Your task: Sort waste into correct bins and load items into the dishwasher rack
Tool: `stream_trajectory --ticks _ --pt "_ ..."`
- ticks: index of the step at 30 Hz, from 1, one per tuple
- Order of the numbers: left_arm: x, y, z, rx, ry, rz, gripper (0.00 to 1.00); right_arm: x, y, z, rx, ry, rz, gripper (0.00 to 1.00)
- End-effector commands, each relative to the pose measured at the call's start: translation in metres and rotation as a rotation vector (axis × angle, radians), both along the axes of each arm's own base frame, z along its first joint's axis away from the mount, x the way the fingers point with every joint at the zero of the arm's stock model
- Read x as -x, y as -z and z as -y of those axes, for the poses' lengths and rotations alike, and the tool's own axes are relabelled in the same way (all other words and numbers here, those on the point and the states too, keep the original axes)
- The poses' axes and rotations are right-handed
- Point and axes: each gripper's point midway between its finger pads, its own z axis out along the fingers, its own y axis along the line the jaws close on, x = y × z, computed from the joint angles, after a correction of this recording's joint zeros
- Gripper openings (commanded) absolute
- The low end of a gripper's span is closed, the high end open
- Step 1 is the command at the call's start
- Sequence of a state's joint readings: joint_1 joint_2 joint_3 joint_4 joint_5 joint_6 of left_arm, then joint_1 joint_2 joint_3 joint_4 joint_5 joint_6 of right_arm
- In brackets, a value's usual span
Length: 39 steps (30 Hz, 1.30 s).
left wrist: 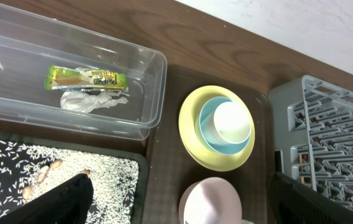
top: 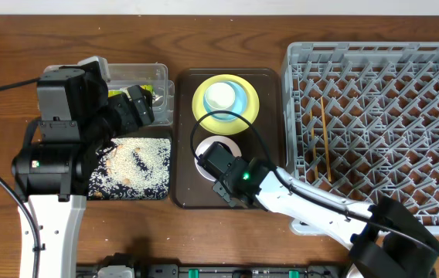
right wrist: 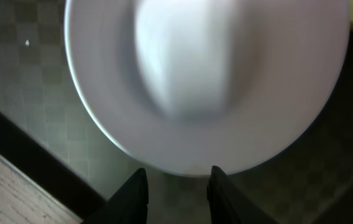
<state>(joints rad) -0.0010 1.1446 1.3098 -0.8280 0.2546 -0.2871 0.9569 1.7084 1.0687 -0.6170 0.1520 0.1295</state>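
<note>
Dark wood grain runs across the table (top: 227, 38), and the left wrist and overhead views both catch a pale wall strip (left wrist: 325, 25) behind it. From overhead, the grey lattice dishwasher rack (top: 374, 69) fills the right side, with thin wooden chopsticks (top: 324, 139) lying lengthwise among its pegs; whether one or two shows cannot be told. A brown serving tray (top: 185, 193) with a checkered floor sits between the rack and the bins. On it, a glossy yellow plate (top: 202, 112) carries a light blue bowl (left wrist: 206, 121) with a small white cup (left wrist: 232, 121) nested inside. The clear tub (left wrist: 155, 68) holds the yellow-green wrapper (left wrist: 86, 78) touching the crumpled napkin (left wrist: 92, 99). Just beside it, the black tray (left wrist: 140, 180) is strewn with rice scraps (left wrist: 15, 162). The left gripper (top: 141, 103) hangs over the bins, fingers spread wide and empty. The right gripper (right wrist: 176, 190) hovers over the tray, its fingers parted by a narrow gap at the rim of the smooth white bowl (right wrist: 195, 81), gripping nothing.
</note>
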Motion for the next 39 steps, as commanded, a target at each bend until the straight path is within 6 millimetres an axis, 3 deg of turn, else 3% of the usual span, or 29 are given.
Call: stream_trajectory --ticks 1,9,15,19,31,34,39 --pt "-0.002 -0.002 -0.004 -0.016 -0.008 0.004 0.92 -0.01 -0.005 -0.004 -0.019 0.026 0.027 0.33" --pt "-0.002 -0.002 -0.004 -0.016 -0.008 0.004 0.92 -0.025 -0.016 -0.024 -0.109 0.026 0.09 0.41" --pt "-0.002 -0.002 -0.004 -0.016 -0.008 0.004 0.92 -0.039 -0.029 -0.042 -0.19 0.008 0.16 0.32" --pt "-0.002 -0.002 -0.004 -0.016 -0.008 0.004 0.92 -0.042 -0.024 -0.035 -0.163 0.019 0.162 0.19" --pt "-0.002 -0.002 -0.004 -0.016 -0.008 0.004 0.92 -0.052 0.026 -0.014 -0.044 0.067 0.107 0.15" --pt "-0.002 -0.002 -0.004 -0.016 -0.008 0.004 0.92 -0.051 0.024 -0.013 -0.041 0.067 0.104 0.08" --pt "-0.002 -0.002 -0.004 -0.016 -0.008 0.004 0.92 -0.051 -0.001 -0.01 -0.058 0.076 0.118 0.09"
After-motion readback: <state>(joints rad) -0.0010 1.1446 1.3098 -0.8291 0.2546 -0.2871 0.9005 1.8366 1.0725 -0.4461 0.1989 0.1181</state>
